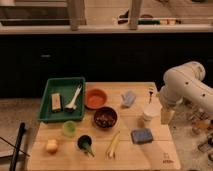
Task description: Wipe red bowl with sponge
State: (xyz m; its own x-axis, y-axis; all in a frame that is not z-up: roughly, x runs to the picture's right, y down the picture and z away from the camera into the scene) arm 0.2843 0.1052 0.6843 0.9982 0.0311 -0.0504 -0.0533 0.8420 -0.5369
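My end effector (166,115) hangs at the right edge of the wooden bench (142,158), just beside a white cup (148,114). Whether it is spread or pressed together I cannot tell. The red bowl (95,98) sits toward the back of the bench beside a green tray (64,80). A dark bowl (105,118) is just in front of it, its contents hard to make out. The sponge (142,135) lies apart at the front right. My arm (185,82) is cut off by the right border.
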